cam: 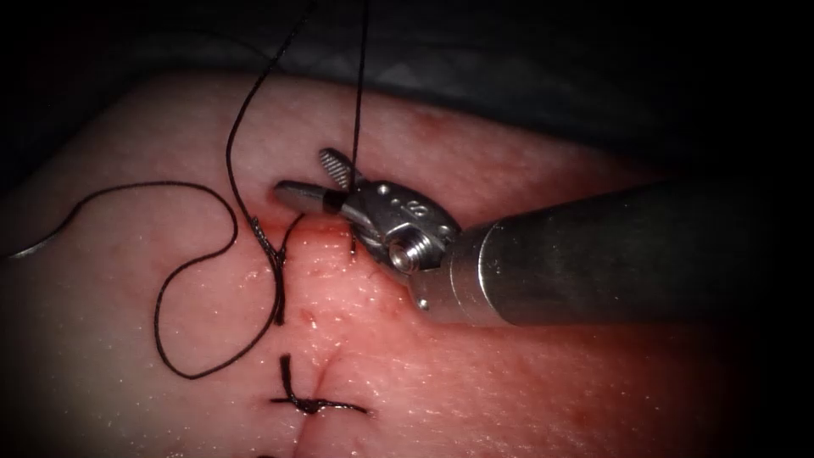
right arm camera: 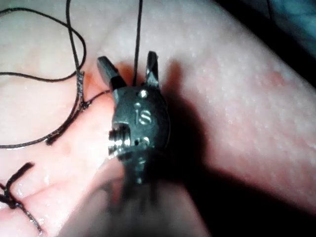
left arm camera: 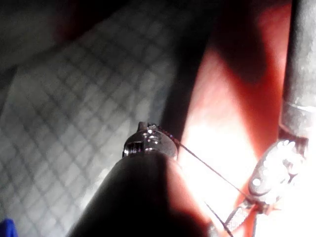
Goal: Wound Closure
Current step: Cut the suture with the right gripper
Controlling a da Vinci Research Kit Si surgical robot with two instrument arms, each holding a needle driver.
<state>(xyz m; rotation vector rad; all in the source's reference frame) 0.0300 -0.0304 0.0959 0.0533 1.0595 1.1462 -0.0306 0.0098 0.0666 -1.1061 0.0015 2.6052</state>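
My right tool reaches in from the right and stands open over the top of the cut. A taut thread drops from above and passes between its two jaws without being gripped. The right wrist view shows the same: the open right tool with the thread between its jaws. In the left wrist view my left tool has the taut thread leaving its tip toward the right tool's wrist. A twisted knot sits at the cut's upper end. At the far left a pale curved piece, seemingly the needle, lies on the tissue, held by neither tool.
Slack thread loops over the tissue left of the cut. A tied stitch with short ends crosses the cut lower down. Red fluid wets the cut's edges. Dark cloth lies beyond the tissue's far edge.
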